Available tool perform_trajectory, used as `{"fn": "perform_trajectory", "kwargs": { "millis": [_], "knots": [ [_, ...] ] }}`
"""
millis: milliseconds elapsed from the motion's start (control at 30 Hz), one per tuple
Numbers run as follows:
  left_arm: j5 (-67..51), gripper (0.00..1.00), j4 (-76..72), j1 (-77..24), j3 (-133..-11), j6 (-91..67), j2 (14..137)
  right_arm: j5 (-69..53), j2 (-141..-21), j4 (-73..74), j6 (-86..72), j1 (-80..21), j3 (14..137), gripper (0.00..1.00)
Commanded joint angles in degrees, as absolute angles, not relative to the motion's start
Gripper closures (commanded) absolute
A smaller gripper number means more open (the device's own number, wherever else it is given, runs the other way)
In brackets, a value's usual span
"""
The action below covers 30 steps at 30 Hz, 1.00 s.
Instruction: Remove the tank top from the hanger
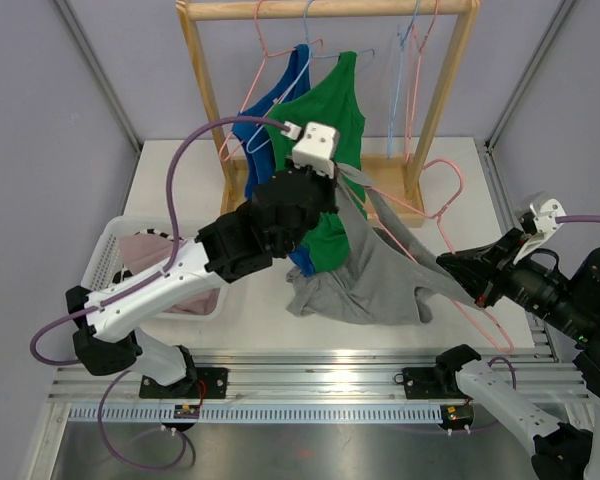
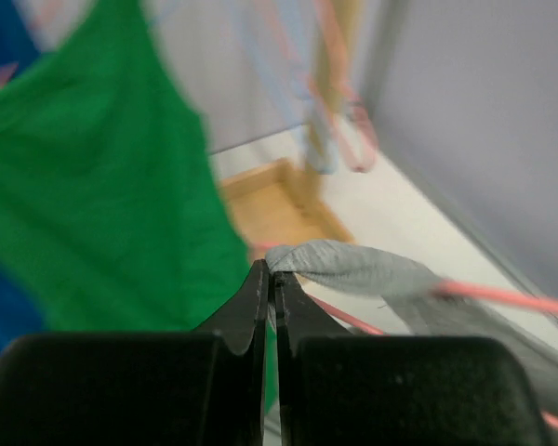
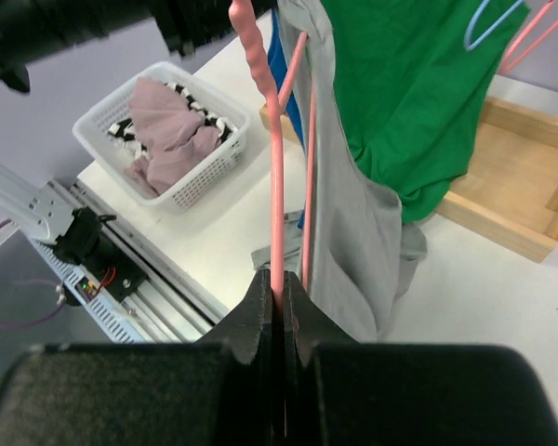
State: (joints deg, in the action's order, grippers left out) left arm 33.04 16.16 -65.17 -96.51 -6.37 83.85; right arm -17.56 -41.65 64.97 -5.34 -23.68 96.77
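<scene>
A grey tank top (image 1: 375, 275) hangs partly on a pink hanger (image 1: 442, 210) above the table's middle. My left gripper (image 1: 342, 172) is shut on the grey top's strap (image 2: 353, 268) and holds it raised in front of the green top. My right gripper (image 1: 450, 266) is shut on the pink hanger's bar (image 3: 275, 204), with the grey top (image 3: 349, 214) draped just beside it. The grey top's lower part rests bunched on the table.
A wooden rack (image 1: 330, 10) at the back holds a green top (image 1: 332, 120), a blue top (image 1: 275, 110) and several empty hangers (image 1: 405, 80). A white basket (image 1: 110, 250) with pink clothes stands at the left. The rack's wooden base (image 1: 390, 175) lies behind the grey top.
</scene>
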Motion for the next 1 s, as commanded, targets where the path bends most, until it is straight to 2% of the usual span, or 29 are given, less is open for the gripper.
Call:
{"fn": "perform_trajectory", "kwargs": {
  "millis": [0, 200, 400, 467, 500, 533, 600, 667, 767, 967],
  "knots": [
    [57.0, 1.00, 19.1, -62.8, -96.2, -15.9, 77.7, -23.1, -40.3, 62.1, -1.3, -23.8, 95.4, 1.00],
    [55.9, 1.00, 30.5, -54.8, -92.6, -25.1, 70.1, -27.0, -38.1, 59.3, -0.4, -24.1, 95.3, 1.00],
    [43.2, 1.00, 32.7, -54.7, -90.0, -25.6, 66.5, -28.4, -34.9, 46.0, -1.4, -24.0, 89.1, 1.00],
    [31.6, 1.00, 31.8, -54.7, -87.1, -24.6, 65.3, -25.9, -33.6, 41.0, -3.6, -24.0, 86.8, 1.00],
    [26.3, 1.00, 28.2, -54.8, -85.1, -23.2, 64.3, -26.2, -33.1, 34.6, -4.5, -24.0, 83.6, 1.00],
    [15.5, 1.00, 26.5, -54.8, -83.4, -22.7, 62.8, -26.2, -32.3, 30.8, -6.7, -24.1, 81.8, 1.00],
    [7.2, 1.00, 22.9, -55.8, -78.6, -21.8, 61.5, -27.8, -31.7, 17.1, -8.8, -24.1, 74.8, 1.00],
    [5.3, 1.00, 22.4, -57.1, -75.0, -23.4, 60.5, -28.2, -31.9, 9.6, -9.0, -24.0, 71.5, 1.00],
    [0.5, 1.00, 20.0, -60.2, -70.8, -23.4, 59.7, -20.4, -34.6, -4.3, -13.6, -24.1, 67.2, 1.00],
    [-2.7, 1.00, 10.1, -71.2, -54.1, -20.8, 59.8, -15.0, -42.5, -43.9, -19.5, -24.0, 54.9, 1.00]
  ]
}}
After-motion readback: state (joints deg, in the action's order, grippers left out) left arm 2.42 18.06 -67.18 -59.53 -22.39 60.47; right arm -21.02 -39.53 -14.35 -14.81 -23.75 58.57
